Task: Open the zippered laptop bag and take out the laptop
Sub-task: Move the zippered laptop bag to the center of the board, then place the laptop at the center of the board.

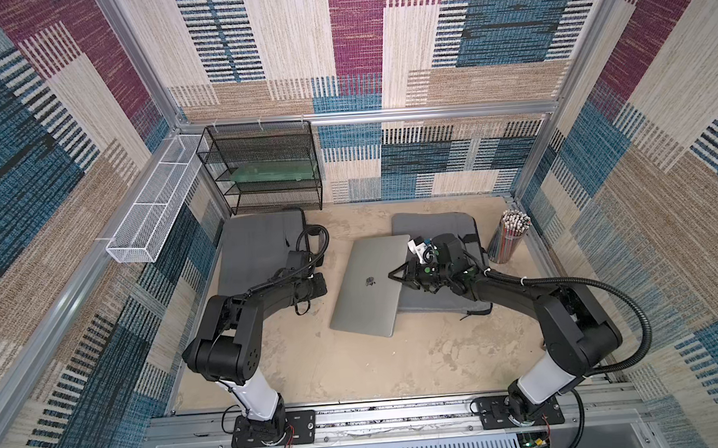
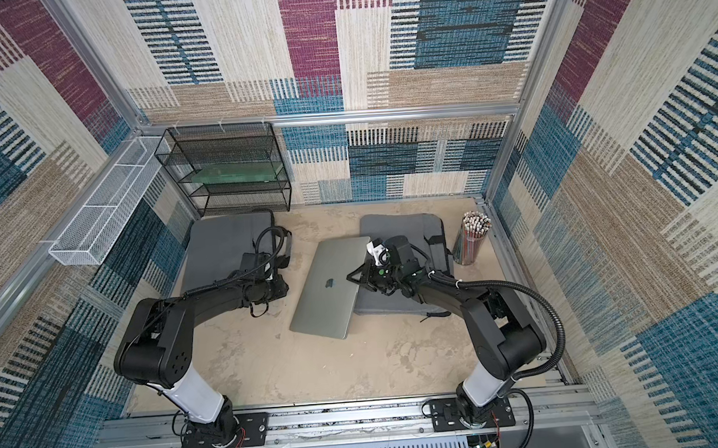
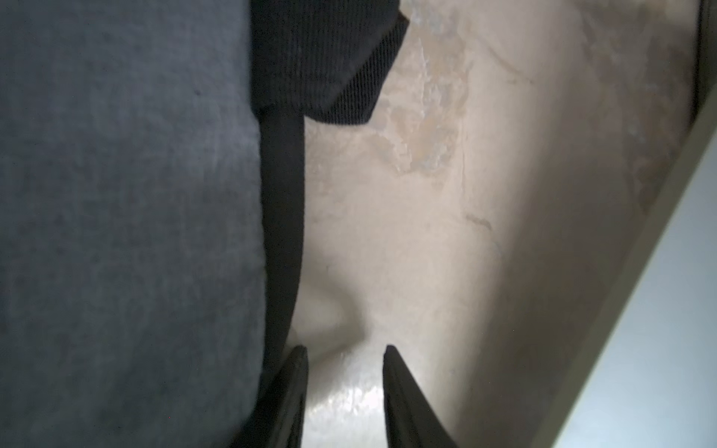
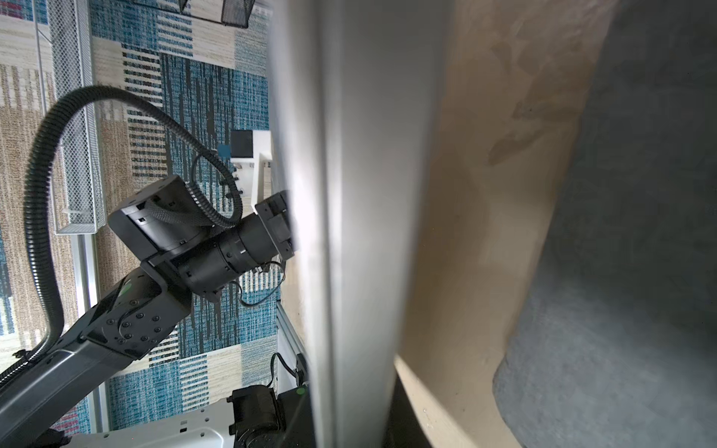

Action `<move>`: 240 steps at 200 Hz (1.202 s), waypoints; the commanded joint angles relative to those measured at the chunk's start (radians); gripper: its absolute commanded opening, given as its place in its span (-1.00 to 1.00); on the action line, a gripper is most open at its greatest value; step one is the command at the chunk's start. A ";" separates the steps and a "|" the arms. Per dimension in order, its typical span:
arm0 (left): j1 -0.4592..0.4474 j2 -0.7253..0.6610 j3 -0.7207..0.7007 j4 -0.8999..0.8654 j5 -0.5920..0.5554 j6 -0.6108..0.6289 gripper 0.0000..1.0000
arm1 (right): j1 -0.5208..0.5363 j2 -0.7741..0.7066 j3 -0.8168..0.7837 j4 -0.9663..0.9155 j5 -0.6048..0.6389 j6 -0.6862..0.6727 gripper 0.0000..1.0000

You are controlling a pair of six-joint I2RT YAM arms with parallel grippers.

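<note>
The silver laptop (image 1: 368, 291) (image 2: 331, 288) lies slanted mid-table, lid shut, its right edge over the left side of a grey laptop bag (image 1: 432, 226) (image 2: 399, 225). My right gripper (image 1: 393, 275) (image 2: 350, 275) is shut on that right edge; in the right wrist view the laptop's edge (image 4: 361, 194) runs straight through the right gripper (image 4: 357, 419). A second grey bag (image 1: 254, 246) (image 3: 116, 232) lies at the left. My left gripper (image 1: 316, 287) (image 3: 345, 351) hangs low beside its right edge, open, with only bare table between the fingers (image 3: 392, 372).
A cup of pencils (image 1: 510, 237) (image 2: 472, 239) stands at the back right beside the right bag. A black mesh shelf (image 1: 263, 167) is at the back left, with a white wire basket (image 1: 156, 200) on the left wall. The left bag's black strap (image 3: 322, 58) lies ahead of the left fingers.
</note>
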 commanded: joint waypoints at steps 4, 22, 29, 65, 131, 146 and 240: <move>0.014 0.000 -0.017 -0.115 -0.120 -0.052 -0.28 | 0.032 0.030 0.029 0.158 -0.084 0.027 -1.00; 0.025 -0.031 -0.036 -0.132 -0.169 -0.071 -0.29 | 0.053 0.059 0.037 0.176 -0.093 0.041 -1.00; 0.027 -0.044 -0.048 -0.125 -0.167 -0.074 -0.29 | 0.060 0.070 0.038 0.182 -0.096 0.047 -1.00; 0.029 -0.108 -0.078 -0.147 -0.194 -0.113 -0.30 | 0.096 0.120 0.045 0.198 -0.100 0.063 -1.00; 0.027 -0.248 -0.096 -0.153 -0.030 -0.119 0.02 | 0.139 0.258 0.107 0.119 -0.116 0.015 -0.99; 0.028 -0.302 -0.101 -0.170 -0.024 -0.122 0.14 | 0.148 0.295 0.131 0.077 -0.131 -0.010 -0.97; 0.027 -0.430 -0.091 -0.196 0.018 -0.146 0.68 | 0.151 0.475 0.316 -0.218 -0.074 -0.179 -0.59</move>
